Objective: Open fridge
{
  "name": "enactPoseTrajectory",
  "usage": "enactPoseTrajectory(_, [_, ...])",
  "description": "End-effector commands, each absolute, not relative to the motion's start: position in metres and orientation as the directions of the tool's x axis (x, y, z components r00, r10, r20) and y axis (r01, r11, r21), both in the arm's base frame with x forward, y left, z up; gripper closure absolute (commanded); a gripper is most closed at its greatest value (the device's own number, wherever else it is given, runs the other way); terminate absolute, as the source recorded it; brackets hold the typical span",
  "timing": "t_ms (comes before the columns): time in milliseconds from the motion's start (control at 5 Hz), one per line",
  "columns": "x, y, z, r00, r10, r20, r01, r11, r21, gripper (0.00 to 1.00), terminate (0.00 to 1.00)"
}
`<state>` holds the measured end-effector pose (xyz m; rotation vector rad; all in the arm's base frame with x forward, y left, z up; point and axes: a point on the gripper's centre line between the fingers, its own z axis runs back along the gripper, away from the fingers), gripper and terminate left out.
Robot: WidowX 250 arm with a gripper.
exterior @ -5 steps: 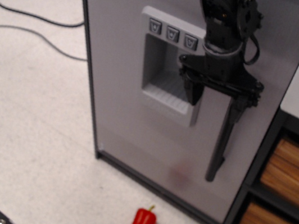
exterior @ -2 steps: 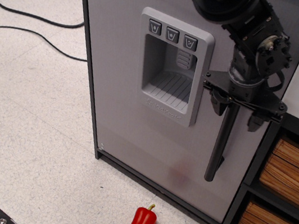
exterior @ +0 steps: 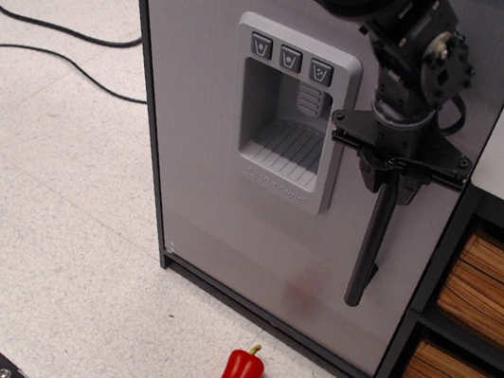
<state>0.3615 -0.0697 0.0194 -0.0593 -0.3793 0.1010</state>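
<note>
Gripper (exterior: 390,179) fingers pinch the handle (exterior: 371,237) on the shut fridge (exterior: 221,203); next, pull outward.

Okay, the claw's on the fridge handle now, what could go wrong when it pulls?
The claw grips only the top of the black handle, so it might slip off as the arm pulls. The fridge door is shut; a stiff door may drag the whole cabinet. The red pepper on the floor could be hit by the swinging door.

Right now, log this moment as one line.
stage: grasping handle | gripper: closed around black handle | fridge: door shut | floor: red pepper
</note>
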Motion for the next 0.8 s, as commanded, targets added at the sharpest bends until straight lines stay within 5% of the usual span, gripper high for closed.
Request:
enactPoseTrajectory(0, [0.342,-0.067,0.035,0.917,0.089,0.389,-0.064,0.995,-0.077,1.00,0.00])
enactPoseTrajectory(200, [0.324,-0.061,0.035,0.926,0.076,0.371,-0.049,0.995,-0.081,1.00,0.00])
enactPoseTrajectory(400, [0.311,-0.052,0.038,0.940,0.071,0.335,-0.045,0.995,-0.084,0.00,0.00])
enactPoseTrajectory(600, [0.290,-0.039,0.045,0.950,0.030,0.310,-0.012,0.998,-0.061,0.00,0.00])
